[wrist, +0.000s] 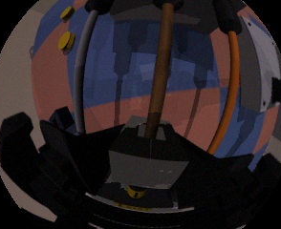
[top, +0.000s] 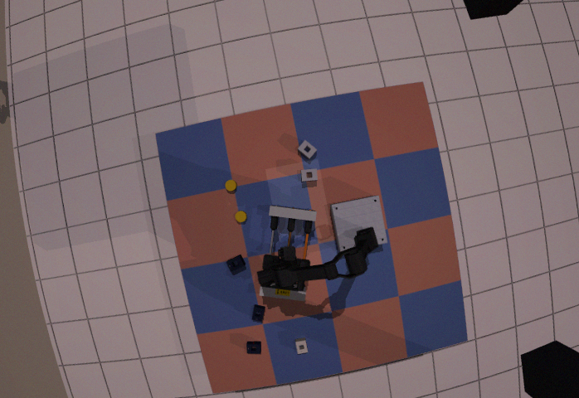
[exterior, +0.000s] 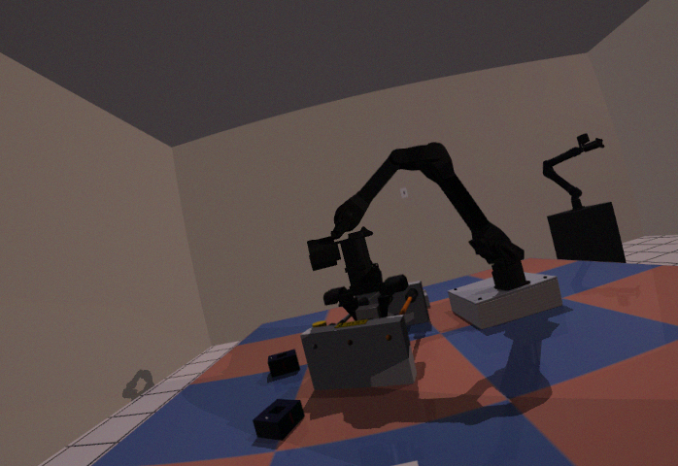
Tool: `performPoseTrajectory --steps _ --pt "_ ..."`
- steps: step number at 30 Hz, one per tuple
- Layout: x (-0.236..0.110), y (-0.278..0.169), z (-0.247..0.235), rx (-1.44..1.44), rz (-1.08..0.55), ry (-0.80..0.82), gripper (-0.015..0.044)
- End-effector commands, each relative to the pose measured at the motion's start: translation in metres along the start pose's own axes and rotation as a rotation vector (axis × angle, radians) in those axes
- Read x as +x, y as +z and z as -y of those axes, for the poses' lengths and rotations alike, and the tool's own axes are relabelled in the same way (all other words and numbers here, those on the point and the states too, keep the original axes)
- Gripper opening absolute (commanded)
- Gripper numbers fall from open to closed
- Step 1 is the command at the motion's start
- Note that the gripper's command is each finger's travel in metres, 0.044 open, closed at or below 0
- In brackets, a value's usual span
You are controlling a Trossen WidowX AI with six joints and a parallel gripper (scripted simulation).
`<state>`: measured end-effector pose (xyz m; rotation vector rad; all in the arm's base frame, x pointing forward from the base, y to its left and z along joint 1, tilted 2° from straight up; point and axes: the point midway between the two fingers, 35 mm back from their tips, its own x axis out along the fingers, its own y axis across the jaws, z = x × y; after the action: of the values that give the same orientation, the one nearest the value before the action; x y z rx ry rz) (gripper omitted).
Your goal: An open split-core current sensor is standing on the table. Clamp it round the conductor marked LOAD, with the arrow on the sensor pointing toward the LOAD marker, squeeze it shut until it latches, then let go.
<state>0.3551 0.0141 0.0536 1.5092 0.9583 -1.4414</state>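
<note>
The grey split-core sensor [wrist: 147,168] [exterior: 367,313] sits round the middle, brown conductor [wrist: 163,62] [top: 289,238]. Its halves look together, with a thin seam on top; the latch cannot be made out. My gripper [wrist: 149,132] is shut on the sensor, one black finger on each side. The grey conductor [wrist: 79,72] runs to the left and the orange conductor [wrist: 235,72] [exterior: 407,304] to the right. A yellow label [top: 282,292] [exterior: 351,323] [wrist: 132,206] lies on the near terminal block [exterior: 356,359]. Its wording is unclear, and the sensor's arrow cannot be read.
The far terminal block [top: 292,213] stands behind the conductors. The arm's base box [top: 358,218] [exterior: 507,309] is to the right. Yellow discs [top: 231,185] [wrist: 66,41] and dark boxes [top: 236,264] [exterior: 278,418] lie left. White blocks [top: 307,149] [top: 301,347] stand farther off.
</note>
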Motion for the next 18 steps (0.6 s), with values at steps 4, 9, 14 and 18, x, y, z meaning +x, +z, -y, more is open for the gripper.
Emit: performPoseTrajectory --steps 4,9,14,18 --pt "-0.0001 0.0000 0.0002 0.000 0.000 -0.001 0.0158" --pt "-0.0001 0.0000 0.0002 0.000 0.000 -0.001 0.0264" --pt "-0.0001 0.0000 0.0002 0.000 0.000 -0.001 0.0264" --pt "-0.0001 0.0000 0.0002 0.000 0.000 -0.001 0.0264"
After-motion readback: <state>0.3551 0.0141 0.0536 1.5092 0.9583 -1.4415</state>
